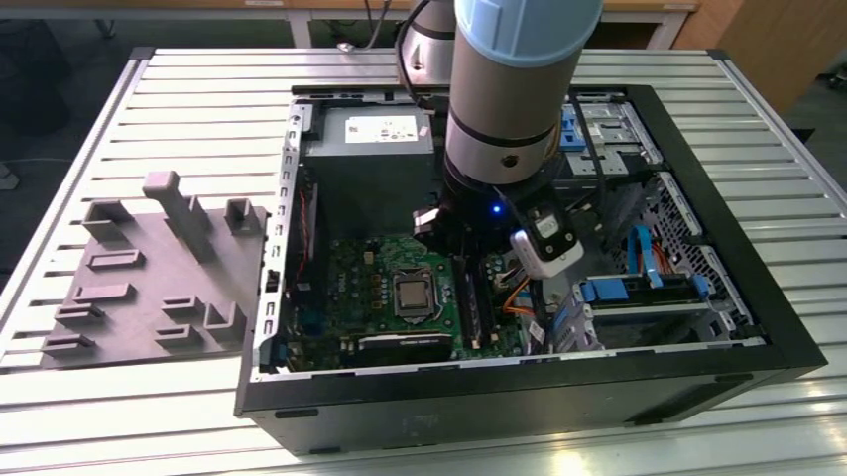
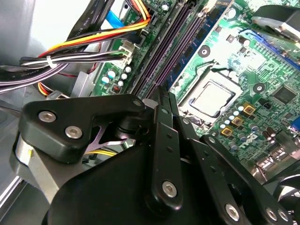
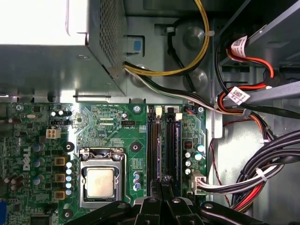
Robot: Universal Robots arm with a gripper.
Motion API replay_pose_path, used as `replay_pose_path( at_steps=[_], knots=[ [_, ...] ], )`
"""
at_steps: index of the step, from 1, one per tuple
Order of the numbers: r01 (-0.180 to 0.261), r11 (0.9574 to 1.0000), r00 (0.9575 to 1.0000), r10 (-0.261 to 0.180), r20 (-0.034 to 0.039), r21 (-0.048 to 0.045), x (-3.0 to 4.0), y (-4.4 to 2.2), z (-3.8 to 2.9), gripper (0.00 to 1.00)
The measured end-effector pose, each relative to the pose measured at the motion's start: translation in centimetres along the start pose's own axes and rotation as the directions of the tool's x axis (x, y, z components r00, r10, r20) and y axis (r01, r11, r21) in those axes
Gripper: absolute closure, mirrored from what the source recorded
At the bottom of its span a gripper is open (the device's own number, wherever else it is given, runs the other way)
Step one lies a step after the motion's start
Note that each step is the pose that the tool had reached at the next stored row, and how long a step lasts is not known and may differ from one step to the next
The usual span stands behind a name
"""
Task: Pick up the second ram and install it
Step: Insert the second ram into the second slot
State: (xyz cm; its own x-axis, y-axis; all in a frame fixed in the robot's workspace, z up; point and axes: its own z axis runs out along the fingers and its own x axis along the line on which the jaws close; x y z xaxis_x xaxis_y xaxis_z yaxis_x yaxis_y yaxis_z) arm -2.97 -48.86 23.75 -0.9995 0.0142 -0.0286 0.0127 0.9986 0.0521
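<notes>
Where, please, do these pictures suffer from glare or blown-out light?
In the first wrist view, the power supply's top face is washed out to white. In the second wrist view, the case wall is similarly bleached, while the gripper stays dark. In the exterior view, bright reflections streak the ribbed table.

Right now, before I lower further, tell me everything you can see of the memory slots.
The memory slots are long, narrow, dark plastic channels, lying flat, parallel and close together on the green motherboard, beside the processor socket. Pale latches cap one end. The gripper hangs over the other end. Whether a module already sits in one, I cannot tell.
</notes>
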Motion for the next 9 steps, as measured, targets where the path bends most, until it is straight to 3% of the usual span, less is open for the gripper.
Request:
replay_pose_path(
  at_steps=[9],
  knots=[
    [0.006, 1.0, 1.0, -0.006, -0.0003, -0.0036, -0.06, 0.14, 0.03, 0.88]
  ],
)
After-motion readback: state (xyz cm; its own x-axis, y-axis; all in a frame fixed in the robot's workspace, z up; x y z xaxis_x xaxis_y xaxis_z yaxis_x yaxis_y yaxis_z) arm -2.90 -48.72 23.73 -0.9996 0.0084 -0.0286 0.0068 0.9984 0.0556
